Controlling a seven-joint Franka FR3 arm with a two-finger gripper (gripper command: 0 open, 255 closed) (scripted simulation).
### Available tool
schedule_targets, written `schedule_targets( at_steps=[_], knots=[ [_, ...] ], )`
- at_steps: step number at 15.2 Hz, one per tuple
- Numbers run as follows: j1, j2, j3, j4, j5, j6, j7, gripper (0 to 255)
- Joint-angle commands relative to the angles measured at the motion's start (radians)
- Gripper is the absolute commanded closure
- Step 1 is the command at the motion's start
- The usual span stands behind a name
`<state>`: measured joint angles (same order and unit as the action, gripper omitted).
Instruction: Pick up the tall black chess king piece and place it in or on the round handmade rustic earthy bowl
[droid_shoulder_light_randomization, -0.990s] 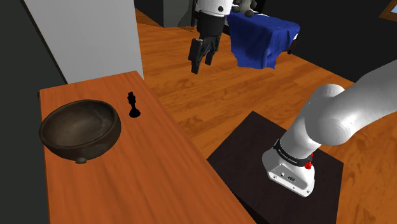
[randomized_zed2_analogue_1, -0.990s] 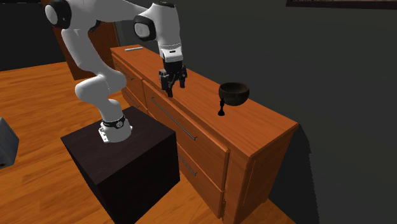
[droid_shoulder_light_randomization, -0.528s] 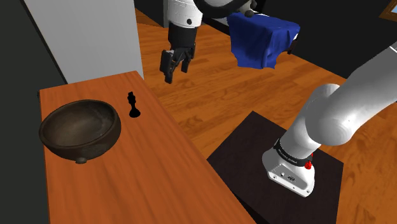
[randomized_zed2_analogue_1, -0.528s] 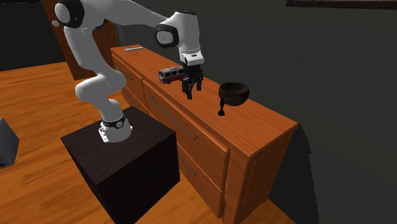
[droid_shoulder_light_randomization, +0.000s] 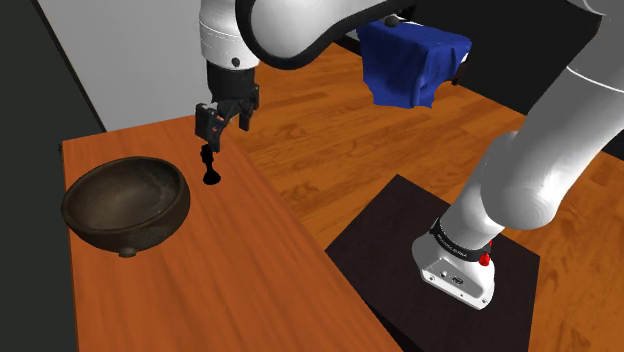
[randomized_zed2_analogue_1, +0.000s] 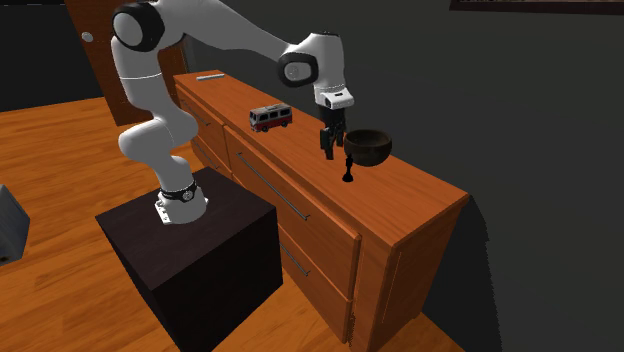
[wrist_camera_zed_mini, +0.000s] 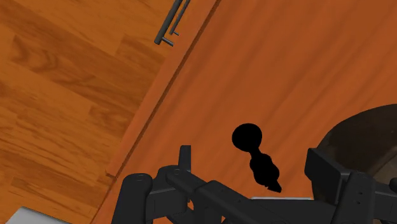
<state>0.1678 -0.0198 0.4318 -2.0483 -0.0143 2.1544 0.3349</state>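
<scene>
On the wooden dresser top (droid_shoulder_light_randomization: 235, 270), the black chess king (droid_shoulder_light_randomization: 210, 168) stands upright near the edge that faces the stand. It is just beside the dark brown bowl (droid_shoulder_light_randomization: 125, 205) but not touching it. As far as the pictures show, no part of the task is finished: the king is not lifted and the bowl is empty. The gripper (droid_shoulder_light_randomization: 220, 132) hangs right above the king, so the approach looks nearly made. The descent, the grasp, the lift and the carry to the bowl are all left to do.

In the wrist view the two fingers (wrist_camera_zed_mini: 184, 159) stand wide apart with the king's head between them. Neither finger touches it, and they hold nothing. How much height separates the fingertips from the king's top is hard to judge, though from the shoulder view it seems small. A red and white toy bus (randomized_zed2_analogue_1: 270, 118) stands further along the dresser, well apart from the king.
</scene>
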Motion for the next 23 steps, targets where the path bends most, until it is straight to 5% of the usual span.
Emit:
schedule_targets(
  at_steps=[1, 18, 19, 23],
  knots=[
    [0.017, 0.085, 0.020, 0.069, -0.060, 0.018, 0.052, 0],
    [0.038, 0.185, 0.017, 0.069, -0.130, 0.110, 0.103, 0],
    [0.038, 0.185, 0.017, 0.069, -0.130, 0.110, 0.103, 255],
    [0.038, 0.185, 0.017, 0.069, -0.130, 0.110, 0.103, 255]
  ],
)
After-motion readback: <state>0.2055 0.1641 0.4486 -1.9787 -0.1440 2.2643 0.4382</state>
